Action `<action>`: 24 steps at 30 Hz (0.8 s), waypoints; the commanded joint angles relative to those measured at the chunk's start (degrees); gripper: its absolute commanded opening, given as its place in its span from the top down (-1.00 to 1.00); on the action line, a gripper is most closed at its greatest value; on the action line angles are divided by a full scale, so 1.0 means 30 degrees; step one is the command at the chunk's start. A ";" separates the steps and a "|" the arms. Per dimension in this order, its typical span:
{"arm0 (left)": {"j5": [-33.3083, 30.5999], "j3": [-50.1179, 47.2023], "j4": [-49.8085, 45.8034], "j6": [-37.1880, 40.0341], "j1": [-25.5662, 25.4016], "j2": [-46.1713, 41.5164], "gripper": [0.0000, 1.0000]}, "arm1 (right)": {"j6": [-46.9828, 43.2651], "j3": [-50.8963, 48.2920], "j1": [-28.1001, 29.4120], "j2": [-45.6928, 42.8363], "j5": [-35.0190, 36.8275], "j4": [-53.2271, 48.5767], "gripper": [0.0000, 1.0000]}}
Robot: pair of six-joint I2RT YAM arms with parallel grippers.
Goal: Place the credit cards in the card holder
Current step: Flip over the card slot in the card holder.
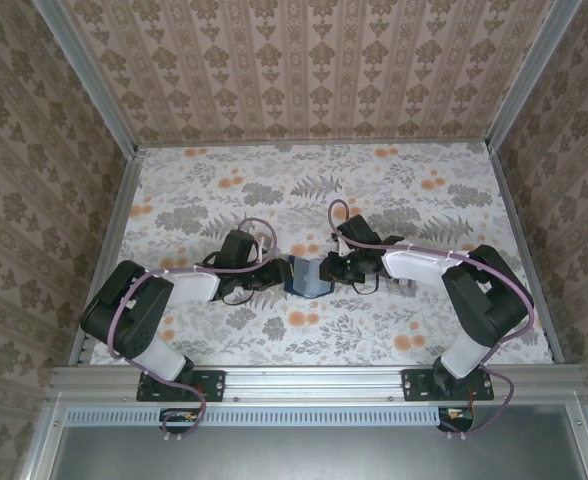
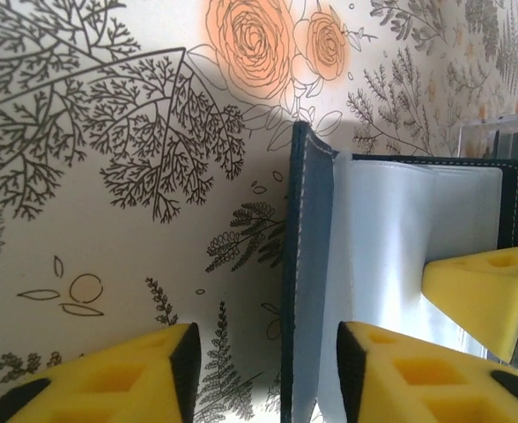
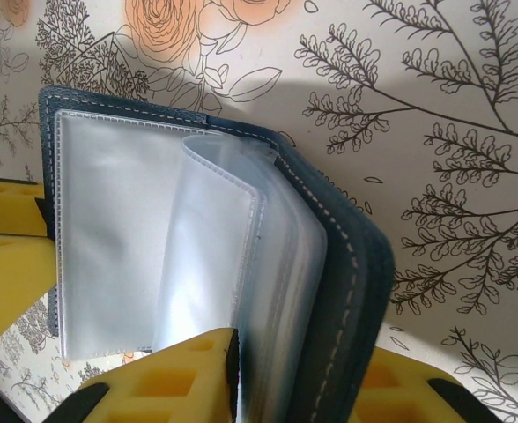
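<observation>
On table (image 1: pixel 374 190), card holder (image 1: pixel 307 275) apparently open.

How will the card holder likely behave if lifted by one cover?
The card holder probably flops open or shut when lifted: it sits half-folded, nothing latching it. The clear sleeves bow loosely and shine, so they are likely limp and slippery. It looks thin and light, so a push probably slides it.

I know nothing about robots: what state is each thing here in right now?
card holder: open, covers spread apart.
clear sleeves: fanned out, look empty.
left gripper: open, straddling one cover's edge.
right gripper: partly open around the card holder, straddling the other cover with some sleeves.
</observation>
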 commanded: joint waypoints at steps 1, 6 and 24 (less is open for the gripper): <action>0.0440 -0.0053 0.0483 0.0216 -0.0045 0.0286 -0.09 | -0.0753 0.0351 -0.0056 0.0372 -0.0219 -0.0011 0.47; 0.0497 0.0084 0.0501 0.0097 -0.0129 0.0441 -0.17 | -0.1388 0.0685 -0.0056 0.0727 -0.0164 -0.0337 0.47; -0.0194 -0.0389 0.0135 0.0411 -0.0037 -0.0593 -0.97 | -0.2351 0.1338 -0.0031 0.1751 -0.0326 -0.0288 0.50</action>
